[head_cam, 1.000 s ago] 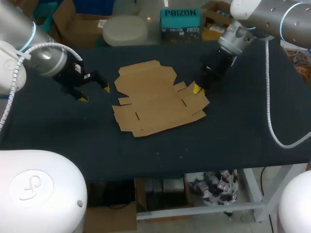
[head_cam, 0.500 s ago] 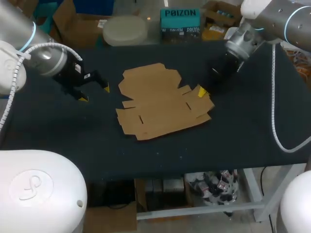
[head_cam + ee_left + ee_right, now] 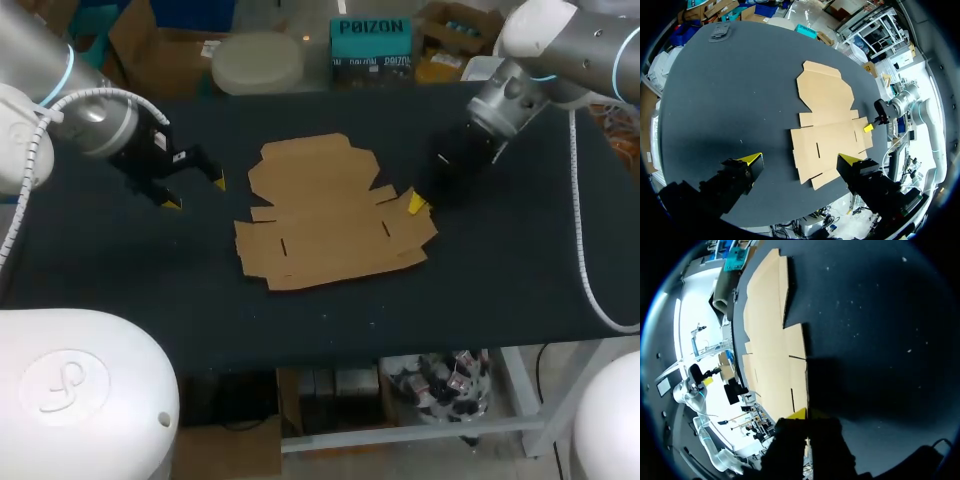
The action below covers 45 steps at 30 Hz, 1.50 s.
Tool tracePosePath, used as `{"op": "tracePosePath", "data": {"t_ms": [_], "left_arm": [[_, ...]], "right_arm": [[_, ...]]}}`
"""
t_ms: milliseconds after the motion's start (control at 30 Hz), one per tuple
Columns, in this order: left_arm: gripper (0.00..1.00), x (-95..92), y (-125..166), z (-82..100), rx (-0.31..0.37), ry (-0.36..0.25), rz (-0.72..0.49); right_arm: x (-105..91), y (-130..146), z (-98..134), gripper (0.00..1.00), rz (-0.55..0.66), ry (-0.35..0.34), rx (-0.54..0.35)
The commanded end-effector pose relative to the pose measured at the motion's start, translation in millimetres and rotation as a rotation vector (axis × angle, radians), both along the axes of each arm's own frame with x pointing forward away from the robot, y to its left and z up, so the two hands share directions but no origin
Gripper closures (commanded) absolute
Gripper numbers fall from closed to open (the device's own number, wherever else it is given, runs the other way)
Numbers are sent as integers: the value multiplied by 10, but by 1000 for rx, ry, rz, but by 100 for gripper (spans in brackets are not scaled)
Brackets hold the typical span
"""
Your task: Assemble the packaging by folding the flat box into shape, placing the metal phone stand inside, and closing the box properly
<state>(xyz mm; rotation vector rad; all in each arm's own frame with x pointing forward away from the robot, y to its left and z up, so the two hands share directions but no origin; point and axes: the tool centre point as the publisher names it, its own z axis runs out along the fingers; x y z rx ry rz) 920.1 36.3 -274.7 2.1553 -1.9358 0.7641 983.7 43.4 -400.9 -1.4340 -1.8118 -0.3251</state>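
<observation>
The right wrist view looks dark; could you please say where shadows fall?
Right wrist view: the right claw shadows the table beside the box. Left wrist view: the left claw's shadow lies on the table ahead. Head view: the right claw blends into the dark table.

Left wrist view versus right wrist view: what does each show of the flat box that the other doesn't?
Only the left wrist view: the flat box in full outline, every flap spread, ahead of the open left gripper. Only the right wrist view: a close look along one side of the box, with the right gripper at that edge; whether it grips the cardboard is unclear. Both: the box lying unfolded on the dark table.
</observation>
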Motion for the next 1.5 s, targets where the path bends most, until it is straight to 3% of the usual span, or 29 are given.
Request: {"op": "tracePosePath", "data": {"t_ms": [33, 467, 1033, 1500], "left_arm": [[0, 4, -12, 14, 9, 5, 2], [0, 4, -12, 14, 9, 5, 2], [0, 4, -12, 14, 9, 5, 2], [0, 4, -12, 14, 9, 5, 2]], "right_arm": [[-142, 8, 57, 100, -120, -127, -11], [-333, -77, 7, 100, -159, -126, -4], [-583, -119, 24, 100, -120, -128, 32], [-614, -167, -4, 100, -66, -104, 73]]}}
